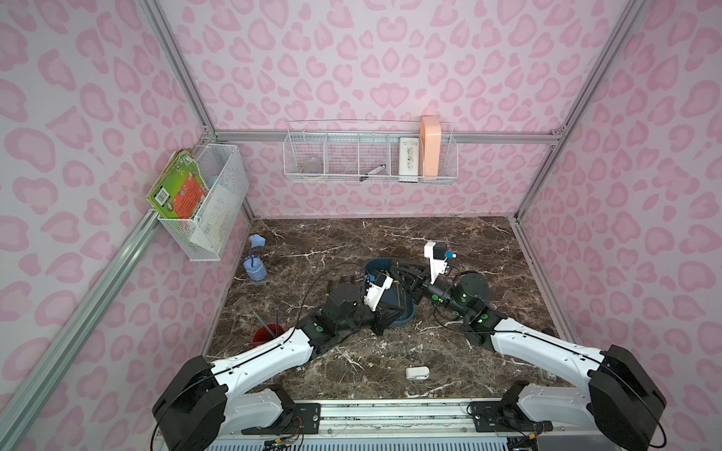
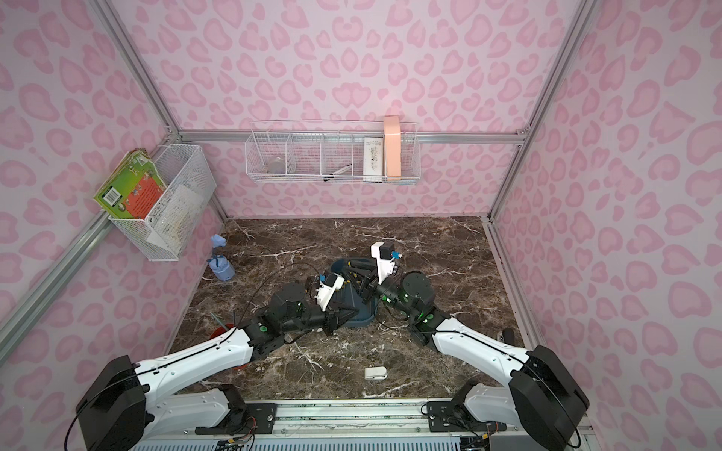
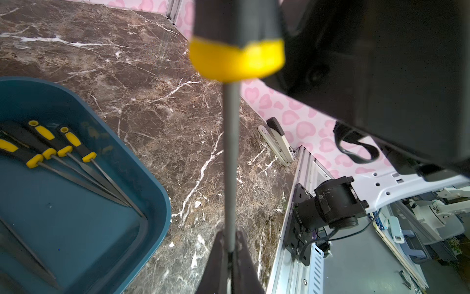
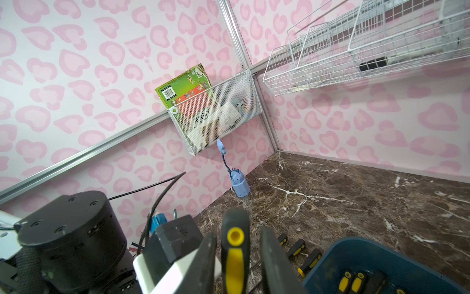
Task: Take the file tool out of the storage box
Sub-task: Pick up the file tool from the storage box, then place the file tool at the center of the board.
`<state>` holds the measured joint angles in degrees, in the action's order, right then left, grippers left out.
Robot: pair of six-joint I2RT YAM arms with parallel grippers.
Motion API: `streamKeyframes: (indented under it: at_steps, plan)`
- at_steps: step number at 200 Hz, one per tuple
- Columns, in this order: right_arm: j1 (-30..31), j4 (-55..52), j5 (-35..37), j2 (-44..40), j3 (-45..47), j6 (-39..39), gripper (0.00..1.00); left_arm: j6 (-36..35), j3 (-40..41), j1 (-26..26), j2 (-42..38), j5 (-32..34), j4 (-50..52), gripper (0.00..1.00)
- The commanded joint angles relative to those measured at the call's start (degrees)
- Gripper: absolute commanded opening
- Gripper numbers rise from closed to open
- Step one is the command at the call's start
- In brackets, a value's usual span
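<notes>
file tool (image 3: 230, 152) shaft clamped tight in left gripper (image 3: 229, 234). right gripper (image 4: 237, 235) jaws parted around its handle, small gaps both sides.

My marble tabletop (image 1: 390, 242), shown in both top views.
On it I see the storage box (image 1: 404, 320) mid-table, a red cup (image 1: 262, 336), a blue stand (image 1: 254, 269), a small white case (image 1: 417, 373).
</notes>
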<state>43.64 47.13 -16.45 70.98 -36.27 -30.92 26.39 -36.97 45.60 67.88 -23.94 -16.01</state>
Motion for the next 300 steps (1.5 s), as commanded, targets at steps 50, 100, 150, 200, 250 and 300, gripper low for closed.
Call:
streamKeyframes:
  at_steps: [50, 100, 150, 200, 250, 300]
  plan:
    - [-3.1, -1.9, 1.6, -5.1, 2.6, 0.1, 0.46, -2.5, -13.0, -0.1, -6.2, 28.5, 44.3, 0.0]
    - [-7.8, -13.1, -4.0, -8.0, 0.4, 2.4, 0.46, 3.2, -19.1, -2.4, 0.9, 45.4, 64.6, 0.0]
    - [-9.1, -16.1, -6.1, -10.4, 1.9, 2.5, 0.47, 8.3, -24.3, -9.0, 13.6, 51.0, 75.5, 0.0]
    - [-9.2, -18.2, -6.4, -10.0, 0.8, 2.7, 0.48, 4.9, -31.6, -17.4, 25.9, 47.4, 82.4, 0.0]
    - [-9.3, -19.7, -5.7, -9.0, 0.2, 4.2, 0.48, 0.9, -35.4, -21.5, 39.6, 44.2, 81.4, 0.0]
    - [-9.4, -19.7, -5.9, -7.5, -0.3, 4.5, 0.48, -1.5, -35.5, -24.7, 41.8, 42.8, 78.8, 0.0]
